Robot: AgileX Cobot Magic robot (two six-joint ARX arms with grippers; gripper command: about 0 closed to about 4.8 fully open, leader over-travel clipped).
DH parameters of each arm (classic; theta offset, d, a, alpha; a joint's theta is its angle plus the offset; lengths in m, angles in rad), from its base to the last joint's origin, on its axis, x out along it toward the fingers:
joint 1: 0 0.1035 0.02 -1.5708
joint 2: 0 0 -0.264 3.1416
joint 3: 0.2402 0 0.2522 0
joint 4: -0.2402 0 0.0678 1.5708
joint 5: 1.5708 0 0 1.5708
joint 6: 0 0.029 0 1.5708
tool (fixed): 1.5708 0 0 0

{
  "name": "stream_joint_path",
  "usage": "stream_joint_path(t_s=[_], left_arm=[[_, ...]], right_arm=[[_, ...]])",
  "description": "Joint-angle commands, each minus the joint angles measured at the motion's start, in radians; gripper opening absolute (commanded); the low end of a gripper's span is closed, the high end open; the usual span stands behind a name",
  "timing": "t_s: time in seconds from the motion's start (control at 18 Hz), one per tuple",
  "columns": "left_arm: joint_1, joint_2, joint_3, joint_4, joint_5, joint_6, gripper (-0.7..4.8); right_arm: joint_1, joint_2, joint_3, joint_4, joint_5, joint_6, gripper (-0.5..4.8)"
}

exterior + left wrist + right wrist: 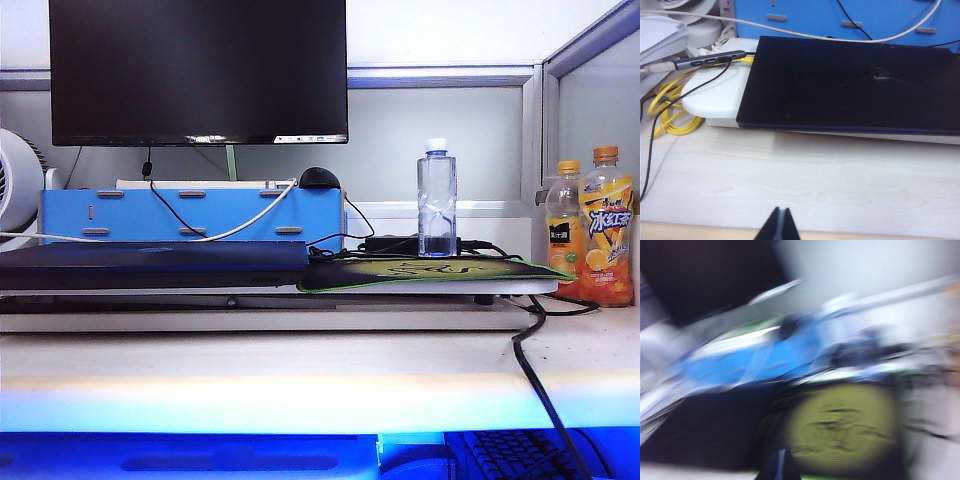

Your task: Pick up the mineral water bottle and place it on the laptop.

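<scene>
The mineral water bottle (437, 205), clear with a white cap, stands upright on the black-and-green mouse pad (420, 272) right of centre. The laptop (150, 262) is a closed dark slab lying flat on a white stand to the left of the pad. Neither gripper shows in the exterior view. My left gripper (782, 209) is shut and empty, held up short of the desk's near edge, in front of the laptop (850, 85). My right gripper (781, 451) is shut and empty moving high above the desk, facing the mouse pad (840, 425), with the laptop (705, 425) beside it. That view is too motion-blurred to make out the bottle.
A black monitor (198, 70) hangs over a blue box (190, 212) at the back. Two orange-capped drink bottles (590, 235) stand at the far right by a partition. A black cable (535, 380) crosses the desk front. Yellow cable (670, 110) coils left of the laptop.
</scene>
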Motion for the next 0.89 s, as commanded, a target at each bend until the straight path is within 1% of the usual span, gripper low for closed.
stream_joint_path(t_s=[0.06,0.11,0.17,0.22,0.28,0.33,0.39,0.44,0.5,0.55,0.61,0.72,0.83,0.89], left_arm=[[0.000,-0.002,0.000,0.001,0.003,0.002,-0.02],[0.000,-0.002,0.000,0.000,0.003,0.002,-0.02],[0.000,-0.002,0.000,0.000,0.003,0.002,-0.02],[0.000,-0.002,0.000,0.000,0.003,0.001,-0.02],[0.000,-0.002,0.000,0.001,0.003,0.002,-0.02],[0.000,-0.002,0.000,0.000,0.003,0.002,-0.02],[0.000,-0.002,0.000,0.000,0.003,0.001,-0.02],[0.000,-0.002,0.000,0.001,0.003,0.001,-0.02],[0.000,-0.002,0.000,0.000,0.003,0.002,-0.02],[0.000,-0.002,0.000,0.000,0.003,0.001,-0.02],[0.001,-0.002,0.000,0.001,0.006,0.002,-0.02],[0.000,-0.002,0.000,0.000,0.003,0.001,-0.02],[0.001,-0.002,0.000,0.001,0.003,0.002,-0.02],[0.000,-0.002,0.000,0.000,0.003,0.002,-0.02]], right_arm=[[0.004,0.381,0.245,0.092,-0.382,0.044,-0.01],[0.003,0.454,0.295,0.092,-0.436,0.105,-0.01],[0.004,0.545,0.353,0.095,-0.503,0.193,-0.01],[0.004,0.631,0.392,0.145,-0.556,0.201,0.02],[0.004,0.673,0.403,0.197,-0.576,0.194,0.61],[0.005,0.715,0.416,0.225,-0.554,0.150,3.19],[0.032,0.744,0.436,0.172,-0.388,0.002,4.79],[0.070,0.755,0.470,0.058,-0.164,-0.222,4.79],[0.105,0.765,0.487,0.023,-0.002,-0.362,4.79],[0.164,0.774,0.491,0.045,0.196,-0.478,4.79],[0.217,0.802,0.491,0.129,0.333,-0.565,4.79],[0.245,0.863,0.494,0.245,0.387,-0.577,4.79],[0.254,0.969,0.539,0.264,0.481,-0.557,4.79],[0.254,1.029,0.577,0.263,0.488,-0.553,4.79]])
